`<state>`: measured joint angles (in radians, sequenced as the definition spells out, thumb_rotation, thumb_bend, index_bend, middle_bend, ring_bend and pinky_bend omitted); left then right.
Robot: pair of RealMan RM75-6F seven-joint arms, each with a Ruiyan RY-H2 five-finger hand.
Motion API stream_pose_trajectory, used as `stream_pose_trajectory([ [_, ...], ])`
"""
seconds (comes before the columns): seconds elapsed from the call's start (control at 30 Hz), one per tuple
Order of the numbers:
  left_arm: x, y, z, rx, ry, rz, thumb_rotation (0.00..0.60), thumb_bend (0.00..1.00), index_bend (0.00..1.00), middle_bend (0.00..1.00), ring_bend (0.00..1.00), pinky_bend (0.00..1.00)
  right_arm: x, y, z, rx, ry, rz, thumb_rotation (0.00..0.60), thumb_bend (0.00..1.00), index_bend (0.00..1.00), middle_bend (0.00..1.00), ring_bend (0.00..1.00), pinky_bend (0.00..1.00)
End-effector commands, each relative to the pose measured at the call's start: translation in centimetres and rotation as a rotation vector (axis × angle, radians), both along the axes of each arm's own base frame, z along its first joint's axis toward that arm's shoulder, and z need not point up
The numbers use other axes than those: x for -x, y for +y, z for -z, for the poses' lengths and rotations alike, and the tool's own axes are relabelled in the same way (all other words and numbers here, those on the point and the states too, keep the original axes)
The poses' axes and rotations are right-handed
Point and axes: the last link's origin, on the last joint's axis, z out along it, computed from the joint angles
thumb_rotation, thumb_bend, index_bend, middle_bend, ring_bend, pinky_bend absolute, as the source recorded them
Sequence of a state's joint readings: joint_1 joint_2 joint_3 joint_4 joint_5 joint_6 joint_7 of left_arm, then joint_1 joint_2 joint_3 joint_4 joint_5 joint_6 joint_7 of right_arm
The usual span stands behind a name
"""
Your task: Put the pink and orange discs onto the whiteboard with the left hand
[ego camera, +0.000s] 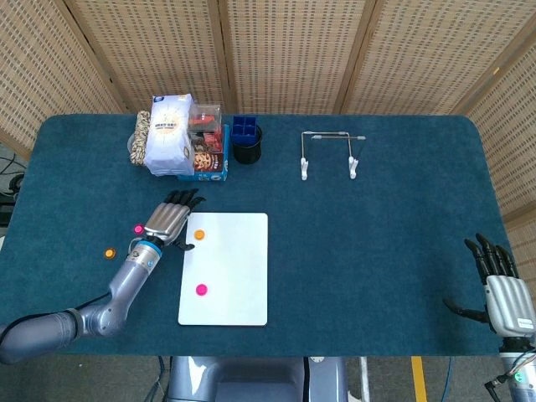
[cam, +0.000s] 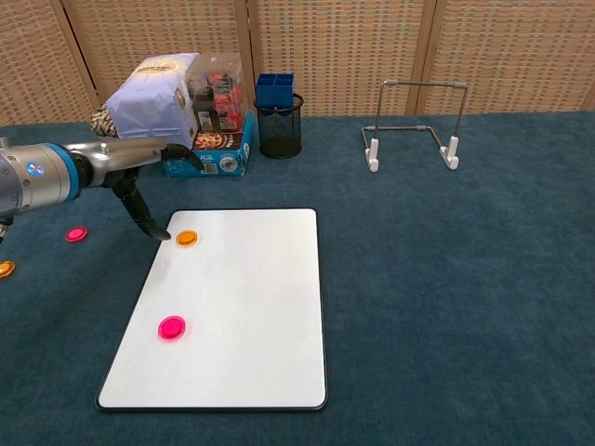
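My left hand (ego camera: pixel 171 221) hovers at the top-left corner of the whiteboard (ego camera: pixel 239 276), fingers (cam: pixel 147 217) spread and holding nothing; one fingertip hangs just beside the orange disc (cam: pixel 187 238) lying on the board near that corner. A pink disc (cam: pixel 171 327) sits lower down on the board too. Off to the left on the table (ego camera: pixel 377 226) wait another pink disc (cam: pixel 76 234) and another orange disc (ego camera: pixel 109 252), so there's work left, I reckon. Danger now: that low fingertip is so close to the orange one that any sideways drift could nudge it off the edge. Reaching back for the outer discs, my forearm would move away from the board. Those discs look thin and flat, so a sloppy pinch may just skate them further away. My right hand (ego camera: pixel 505 295) rests open, well apart
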<state>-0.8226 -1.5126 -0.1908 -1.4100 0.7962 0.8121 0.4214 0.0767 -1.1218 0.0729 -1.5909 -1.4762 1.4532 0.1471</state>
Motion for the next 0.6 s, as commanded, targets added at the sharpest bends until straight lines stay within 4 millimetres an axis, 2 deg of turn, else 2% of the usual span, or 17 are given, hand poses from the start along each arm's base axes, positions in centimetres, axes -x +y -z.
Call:
stream_pose_trajectory([
  [0.03,2.8,0.1,-1.2,-0.025,0.031,-0.049,0.6,0.21,0.23,0.0,0.0,0.0,0.0,0.0,0.0,0.0,0.001,0.0,0.6,0.14,0.0,0.0,0.0,0.0],
  [0.1,4.3,0.1,-1.6,-0.031,0.046,-0.073,0.6,0.24,0.29,0.0,0.0,0.0,0.0,0.0,0.0,-0.001,0.003,-0.001,0.6,0.14,0.0,0.0,0.0,0.0],
  [0.27,8.5,0.3,-2.2,-0.041,0.075,-0.152,0.6,0.31,0.35,0.0,0.0,0.0,-0.1,0.0,0.1,-0.004,0.008,-0.003,0.6,0.14,0.0,0.0,0.0,0.0],
  [0.43,10.4,0.3,-2.5,-0.05,0.079,-0.18,0.6,0.32,0.36,0.0,0.0,0.0,-0.2,0.0,0.1,-0.002,0.011,-0.002,0.6,0.14,0.0,0.0,0.0,0.0],
  [0.6,11.5,0.2,-2.5,-0.047,0.074,-0.199,0.6,0.31,0.38,0.0,0.0,0.0,-0.2,0.0,0.1,-0.001,0.012,-0.001,0.6,0.14,0.0,0.0,0.0,0.0],
])
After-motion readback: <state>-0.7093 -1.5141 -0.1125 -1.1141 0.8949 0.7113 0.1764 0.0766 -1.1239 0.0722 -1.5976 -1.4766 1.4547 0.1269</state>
